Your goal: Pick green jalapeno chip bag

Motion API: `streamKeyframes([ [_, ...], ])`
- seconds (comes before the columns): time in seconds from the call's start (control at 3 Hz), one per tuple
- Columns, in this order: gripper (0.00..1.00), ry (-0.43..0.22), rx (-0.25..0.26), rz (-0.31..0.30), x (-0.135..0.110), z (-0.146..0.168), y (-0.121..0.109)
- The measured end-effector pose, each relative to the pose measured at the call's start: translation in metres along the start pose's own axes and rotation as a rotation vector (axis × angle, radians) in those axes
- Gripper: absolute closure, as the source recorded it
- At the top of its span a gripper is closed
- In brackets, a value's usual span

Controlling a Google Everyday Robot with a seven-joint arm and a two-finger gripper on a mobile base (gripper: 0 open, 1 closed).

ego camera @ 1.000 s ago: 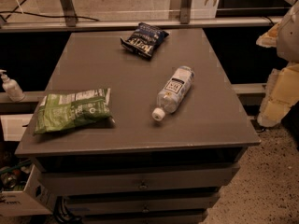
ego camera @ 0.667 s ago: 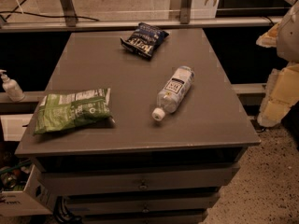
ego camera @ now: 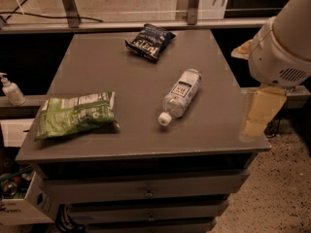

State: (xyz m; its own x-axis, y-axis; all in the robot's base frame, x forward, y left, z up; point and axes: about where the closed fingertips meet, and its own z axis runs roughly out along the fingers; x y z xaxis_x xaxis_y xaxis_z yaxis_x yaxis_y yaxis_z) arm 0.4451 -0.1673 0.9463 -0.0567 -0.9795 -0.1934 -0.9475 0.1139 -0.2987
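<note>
The robot's white arm [ego camera: 286,38] has swung further in from the right, and its cream-coloured gripper [ego camera: 261,113] now hangs at the right edge of the grey square cabinet top [ego camera: 121,62]; it is fully open. The crinkly light-green foil jalapeno chip bag [ego camera: 75,114] lies flat near the front-left corner, well apart from the gripper. A clear plastic water bottle [ego camera: 181,95] lies on its side mid-table, and a small dark blue chip bag [ego camera: 148,41] lies toward the back.

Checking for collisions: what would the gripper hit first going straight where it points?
Probably the table's right edge; the gripper points down over it, far from the green chip bag. Depth is unclear.
</note>
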Motion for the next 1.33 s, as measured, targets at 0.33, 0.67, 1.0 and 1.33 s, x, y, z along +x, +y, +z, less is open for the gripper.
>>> streamKeyframes([
  [0.33, 0.0, -0.066, -0.019, -0.071, -0.036, 0.019, 0.011],
  [0.67, 0.0, -0.141, -0.045, -0.134, -0.075, 0.027, 0.028],
  [1.0, 0.0, -0.215, -0.068, -0.193, -0.116, 0.03, 0.042],
  [1.33, 0.0, -0.283, -0.08, -0.254, -0.156, 0.032, 0.052],
])
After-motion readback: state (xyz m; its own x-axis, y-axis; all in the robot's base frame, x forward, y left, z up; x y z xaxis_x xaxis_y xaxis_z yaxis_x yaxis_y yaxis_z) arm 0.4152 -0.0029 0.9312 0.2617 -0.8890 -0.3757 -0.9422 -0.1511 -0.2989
